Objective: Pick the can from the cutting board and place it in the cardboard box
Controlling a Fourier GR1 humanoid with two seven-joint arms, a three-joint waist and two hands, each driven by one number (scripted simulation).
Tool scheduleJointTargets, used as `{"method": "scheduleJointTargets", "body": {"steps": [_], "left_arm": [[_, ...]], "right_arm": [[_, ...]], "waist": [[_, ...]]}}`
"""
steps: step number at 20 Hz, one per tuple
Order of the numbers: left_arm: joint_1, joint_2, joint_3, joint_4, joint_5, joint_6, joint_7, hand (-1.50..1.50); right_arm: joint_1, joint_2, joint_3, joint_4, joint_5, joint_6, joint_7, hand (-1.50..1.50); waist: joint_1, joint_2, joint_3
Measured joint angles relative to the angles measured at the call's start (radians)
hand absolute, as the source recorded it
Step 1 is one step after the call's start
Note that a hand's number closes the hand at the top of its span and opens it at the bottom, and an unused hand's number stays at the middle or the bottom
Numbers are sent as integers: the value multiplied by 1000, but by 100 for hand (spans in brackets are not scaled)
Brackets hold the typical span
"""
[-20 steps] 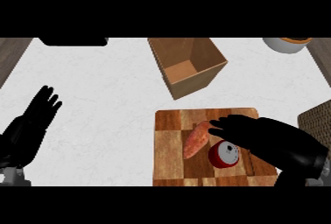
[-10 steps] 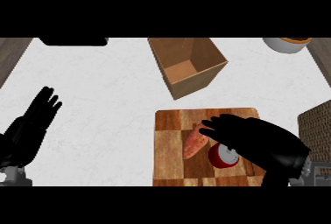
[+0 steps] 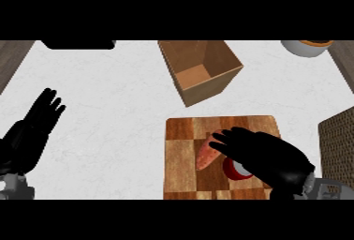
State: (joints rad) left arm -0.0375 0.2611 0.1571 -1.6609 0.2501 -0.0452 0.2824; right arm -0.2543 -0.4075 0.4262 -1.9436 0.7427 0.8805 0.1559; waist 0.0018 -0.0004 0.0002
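Right hand (image 3: 266, 157) hovers spread, holding nothing, over the red can (image 3: 236, 169) on the cutting board (image 3: 181, 154).
You will likely find the can light, stiff and slippery; wrap its round sides.

The white table (image 3: 110, 117) carries a checkered cutting board (image 3: 183, 159) at five o'clock, an open cardboard box (image 3: 200, 70) at twelve, and a bowl (image 3: 307, 47) at one o'clock.
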Motion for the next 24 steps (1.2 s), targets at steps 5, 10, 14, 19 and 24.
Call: {"method": "scheduleJointTargets", "body": {"steps": [5,10,14,19,24], "left_arm": [[-9,-7,16,22,-2,-20,-4,0],[17,-24,22,28,-17,-37,-33,0],[1,-29,24,24,-31,-34,-17,0],[8,-28,37,-14,-22,-43,16,0],[-10,-32,54,27,-24,-60,-10,0]], "right_arm": [[19,-8,5,54,76,-43,-77,-150],[27,14,17,84,135,-44,-103,-150],[16,39,15,114,173,-32,-115,-150],[31,48,27,149,231,-51,-146,-150],[43,53,16,200,275,-102,-202,-150]], "waist": [[0,0,0],[0,0,0],[0,0,0],[1,0,0],[0,0,0]]}}
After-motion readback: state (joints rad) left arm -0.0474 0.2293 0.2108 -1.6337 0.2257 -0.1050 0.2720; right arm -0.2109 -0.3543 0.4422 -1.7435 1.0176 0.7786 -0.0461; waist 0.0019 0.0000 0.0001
